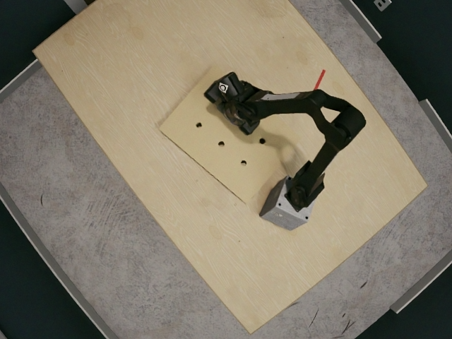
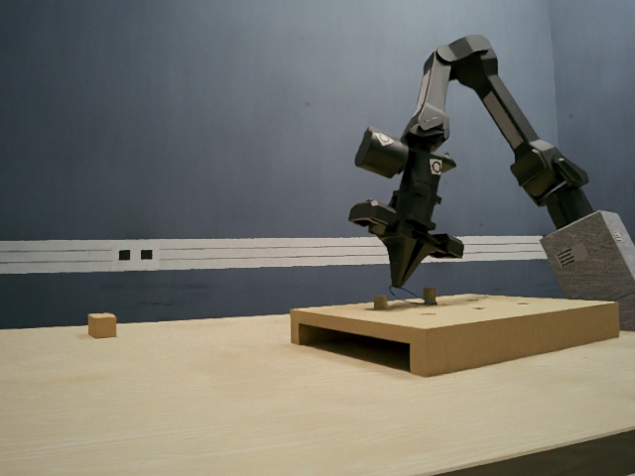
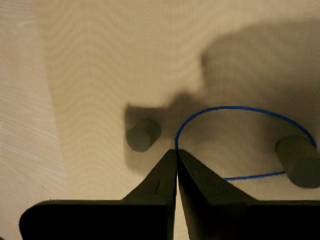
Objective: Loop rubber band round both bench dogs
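Observation:
The board (image 1: 186, 127) (image 2: 461, 343) (image 3: 100, 60) lies flat on the table. Two short bench dogs stand in it: the left dog (image 2: 380, 301) (image 3: 142, 134) and the right dog (image 2: 429, 295) (image 3: 300, 160). The blue rubber band (image 3: 240, 107) (image 2: 405, 292) loops round the right dog's side and runs up to my fingertips. The left dog stands outside the loop. My gripper (image 3: 176, 156) (image 2: 397, 284) (image 1: 235, 109) is shut on the band, tilted, with its tips just above the board between the dogs, nearer the left one. In the overhead view the wrist hides both dogs.
Several empty holes (image 1: 221, 143) dot the board. The robot base (image 1: 286, 207) (image 2: 589, 261) stands at the board's end. A small wooden cube (image 2: 101, 325) sits far left on the table. A red strip (image 1: 319, 79) lies behind the arm.

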Available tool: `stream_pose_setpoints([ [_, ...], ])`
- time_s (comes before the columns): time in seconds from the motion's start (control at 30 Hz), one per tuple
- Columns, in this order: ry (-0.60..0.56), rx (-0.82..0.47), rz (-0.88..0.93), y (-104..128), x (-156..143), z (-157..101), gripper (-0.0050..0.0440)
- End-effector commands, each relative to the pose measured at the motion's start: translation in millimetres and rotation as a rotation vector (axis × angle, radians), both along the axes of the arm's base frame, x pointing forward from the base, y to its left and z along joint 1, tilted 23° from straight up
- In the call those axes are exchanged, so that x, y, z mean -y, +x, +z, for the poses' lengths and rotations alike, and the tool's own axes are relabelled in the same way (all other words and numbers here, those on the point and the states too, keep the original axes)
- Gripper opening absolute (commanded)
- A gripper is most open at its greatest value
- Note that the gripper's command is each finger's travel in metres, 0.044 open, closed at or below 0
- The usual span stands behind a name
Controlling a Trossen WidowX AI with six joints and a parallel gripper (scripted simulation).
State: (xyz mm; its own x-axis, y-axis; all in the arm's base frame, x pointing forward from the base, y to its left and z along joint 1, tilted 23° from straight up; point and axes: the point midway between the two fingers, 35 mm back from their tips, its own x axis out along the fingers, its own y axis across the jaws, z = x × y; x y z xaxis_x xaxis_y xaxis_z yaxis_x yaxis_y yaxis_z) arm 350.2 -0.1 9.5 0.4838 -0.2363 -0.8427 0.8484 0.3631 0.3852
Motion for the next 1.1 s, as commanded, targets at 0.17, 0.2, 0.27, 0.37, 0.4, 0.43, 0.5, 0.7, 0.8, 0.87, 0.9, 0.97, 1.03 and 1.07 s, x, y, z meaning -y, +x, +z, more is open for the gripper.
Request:
stream_pose_setpoints([
  [0.17,0.005,0.041,0.006,8,-2,9,-0.005],
  [0.2,0.005,0.041,0.006,9,-2,9,-0.005],
  [0.27,0.005,0.041,0.006,11,-3,10,-0.005],
  [0.37,0.005,0.041,0.006,14,-4,10,-0.005],
  [0.4,0.005,0.041,0.006,15,-4,10,-0.005],
  [0.43,0.005,0.041,0.006,16,-4,10,-0.005],
  [0.5,0.005,0.041,0.006,18,-5,10,-0.005],
  [0.7,0.005,0.041,0.006,21,-6,11,-0.005],
  [0.8,0.006,0.041,0.006,24,-7,11,-0.005],
  [0.87,0.006,0.042,0.006,26,-8,11,-0.005],
  [0.9,0.006,0.042,0.006,27,-8,11,-0.005],
  [0.97,0.006,0.042,0.006,29,-9,12,-0.005],
  [1.03,0.006,0.042,0.006,31,-10,12,-0.005],
  [1.07,0.006,0.042,0.006,32,-10,12,-0.005],
])
